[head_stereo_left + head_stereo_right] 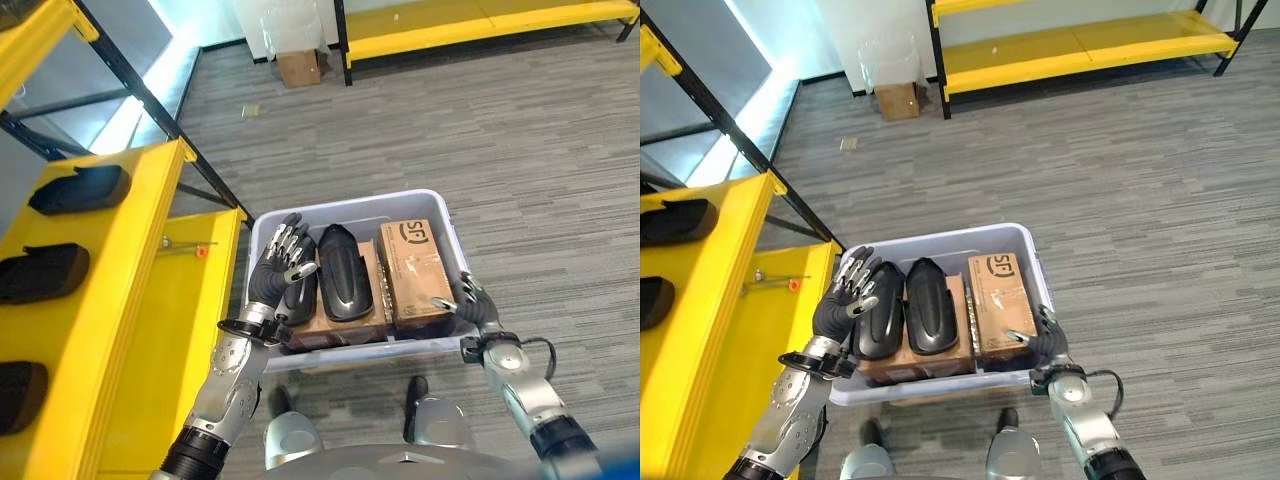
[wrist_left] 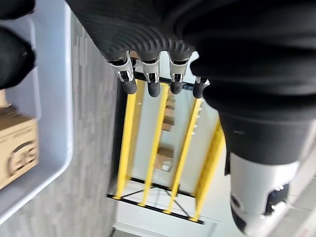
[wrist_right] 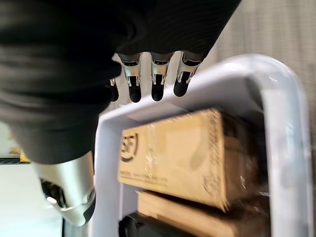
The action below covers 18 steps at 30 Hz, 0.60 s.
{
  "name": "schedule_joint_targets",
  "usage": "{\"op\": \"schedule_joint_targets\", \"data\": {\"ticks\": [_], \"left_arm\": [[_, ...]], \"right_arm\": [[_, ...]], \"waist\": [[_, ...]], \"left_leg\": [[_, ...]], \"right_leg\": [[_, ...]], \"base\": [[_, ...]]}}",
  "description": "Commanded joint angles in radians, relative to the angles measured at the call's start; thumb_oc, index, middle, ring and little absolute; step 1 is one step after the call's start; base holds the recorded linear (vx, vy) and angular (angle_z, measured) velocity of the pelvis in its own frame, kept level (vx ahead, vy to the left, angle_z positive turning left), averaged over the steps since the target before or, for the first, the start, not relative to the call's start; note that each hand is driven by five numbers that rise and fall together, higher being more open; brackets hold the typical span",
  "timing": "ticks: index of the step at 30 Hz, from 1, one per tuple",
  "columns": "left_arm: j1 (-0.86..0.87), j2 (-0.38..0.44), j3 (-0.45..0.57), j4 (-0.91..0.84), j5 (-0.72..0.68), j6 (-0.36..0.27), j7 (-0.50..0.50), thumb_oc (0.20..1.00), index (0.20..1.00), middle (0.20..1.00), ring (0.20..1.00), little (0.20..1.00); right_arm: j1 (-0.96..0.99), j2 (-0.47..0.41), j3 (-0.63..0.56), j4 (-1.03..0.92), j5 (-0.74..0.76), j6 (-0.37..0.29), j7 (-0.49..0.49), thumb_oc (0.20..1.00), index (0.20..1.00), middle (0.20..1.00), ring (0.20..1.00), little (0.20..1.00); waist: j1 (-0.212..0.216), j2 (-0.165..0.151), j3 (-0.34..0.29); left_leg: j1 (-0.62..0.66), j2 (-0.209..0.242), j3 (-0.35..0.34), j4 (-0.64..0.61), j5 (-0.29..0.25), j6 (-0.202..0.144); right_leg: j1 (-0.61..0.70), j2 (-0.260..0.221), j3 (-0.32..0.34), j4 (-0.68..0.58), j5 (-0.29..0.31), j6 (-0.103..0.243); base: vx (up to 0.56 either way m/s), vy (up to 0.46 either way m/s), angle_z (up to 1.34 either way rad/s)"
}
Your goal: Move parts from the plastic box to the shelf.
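Note:
A pale plastic box [image 1: 350, 201] stands on the floor in front of me. It holds two black moulded parts lying on cardboard and a brown carton [image 1: 415, 268] at its right. My left hand [image 1: 280, 265] hovers open, fingers spread, over the left black part [image 1: 298, 303]. The second black part [image 1: 343, 272] lies free in the middle. My right hand [image 1: 470, 302] hovers over the box's front right rim [image 3: 291, 148], fingers straight, beside the carton [image 3: 182, 158]. The yellow shelf [image 1: 120, 260] at my left carries three black parts [image 1: 80, 188].
The shelf's lower yellow board [image 1: 190, 330] runs close along the box's left side, with a small orange item [image 1: 200, 250] on it. Dark shelf braces [image 1: 190, 150] slant behind. Far off stand a small carton [image 1: 298, 68] and another yellow rack [image 1: 480, 30].

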Motion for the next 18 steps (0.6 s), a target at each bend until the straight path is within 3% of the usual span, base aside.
{"op": "schedule_joint_targets", "data": {"ticks": [1, 6, 8, 13, 18], "left_arm": [[0.01, 0.085, 0.014, -0.083, -0.001, -0.009, -0.021, 1.0, 1.0, 1.0, 1.0, 1.0], [0.036, 0.11, -0.006, -0.125, 0.027, -0.023, 0.025, 1.0, 1.0, 1.0, 1.0, 1.0], [0.048, 0.115, 0.0, -0.141, 0.016, -0.016, 0.015, 1.0, 1.0, 1.0, 1.0, 1.0], [0.05, 0.12, 0.001, -0.158, -0.002, 0.005, 0.005, 1.0, 1.0, 1.0, 1.0, 1.0], [0.03, 0.117, -0.016, -0.16, -0.001, 0.022, -0.008, 1.0, 1.0, 1.0, 1.0, 1.0]], "right_arm": [[-0.061, 0.096, 0.002, -0.06, 0.014, -0.02, -0.052, 1.0, 1.0, 1.0, 1.0, 1.0], [-0.061, 0.129, 0.009, -0.068, -0.02, -0.007, -0.033, 1.0, 1.0, 1.0, 1.0, 1.0], [-0.07, 0.128, 0.01, -0.075, -0.046, -0.044, -0.027, 1.0, 1.0, 1.0, 1.0, 1.0], [-0.099, 0.101, 0.015, -0.104, -0.062, -0.06, -0.01, 1.0, 1.0, 1.0, 1.0, 1.0], [-0.149, 0.092, 0.012, -0.087, -0.047, -0.034, -0.025, 1.0, 1.0, 1.0, 1.0, 1.0]], "waist": [[0.035, -0.091, 0.028], [0.053, -0.112, 0.036], [0.073, -0.119, 0.038], [0.091, -0.118, 0.041], [0.106, -0.115, 0.055]], "left_leg": [[0.053, -0.057, -0.012, -0.017, -0.02, 0.021], [0.069, -0.086, -0.015, -0.007, -0.077, 0.046], [0.056, -0.083, -0.019, -0.007, -0.075, 0.049], [0.034, -0.07, -0.033, -0.006, -0.062, 0.038], [0.013, -0.062, -0.051, 0.018, -0.064, 0.034]], "right_leg": [[0.021, -0.118, 0.002, -0.031, 0.097, 0.085], [0.035, -0.119, 0.008, -0.084, 0.122, 0.117], [0.039, -0.118, -0.003, -0.088, 0.114, 0.115], [0.033, -0.112, -0.013, -0.069, 0.091, 0.104], [0.018, -0.111, -0.015, -0.032, 0.068, 0.092]], "base": [[0.13, 0.107, 0.47], [0.09, 0.03, 0.18], [0.06, -0.039, -0.03], [0.01, -0.006, -0.01], [-0.01, -0.009, 0.04]]}}
